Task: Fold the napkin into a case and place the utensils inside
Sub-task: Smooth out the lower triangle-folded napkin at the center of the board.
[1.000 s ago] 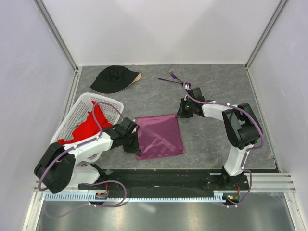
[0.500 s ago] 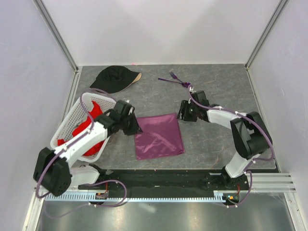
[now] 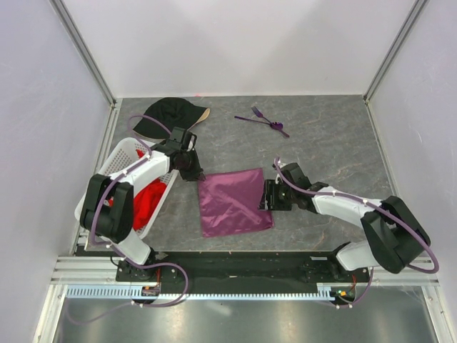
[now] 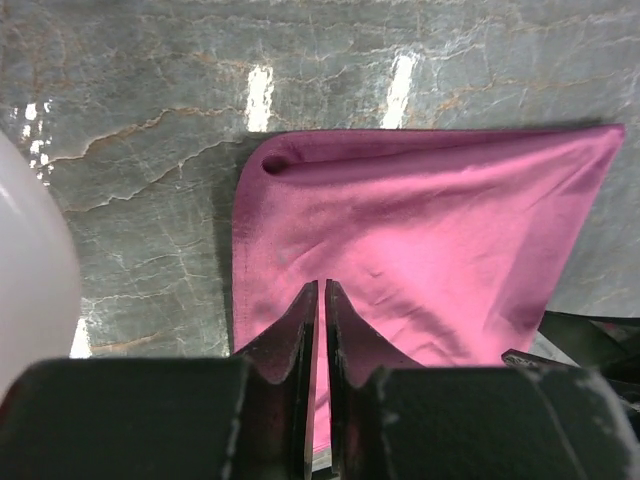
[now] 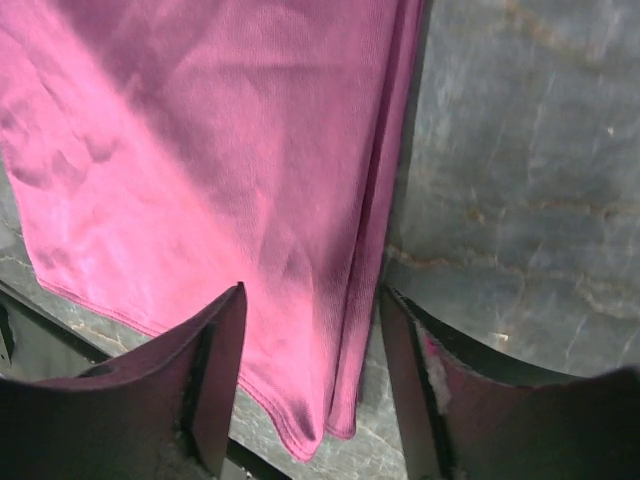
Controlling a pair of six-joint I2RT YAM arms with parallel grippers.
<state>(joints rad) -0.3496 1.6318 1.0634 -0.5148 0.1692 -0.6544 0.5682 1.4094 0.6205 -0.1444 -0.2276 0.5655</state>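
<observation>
**Q:** Where is the napkin [image 3: 234, 202], and how do its edges lie?

**A:** I see it flat on the table [image 3: 328, 143]. Its far left corner is rolled into a small fold. The basket [image 3: 114, 161] is near its left edge.

**Q:** Jaws?

**A:** The left gripper [image 4: 320, 290] is over the left edge, jaws nearly together with only a slit between them. I cannot tell if cloth is pinched. The right gripper [image 5: 312, 300] has its jaws apart, straddling the right edge.

**Q:** Room to move?

**A:** Grey table shows right of the napkin. The utensils [image 3: 263, 120] lie together, toward the far side.
</observation>
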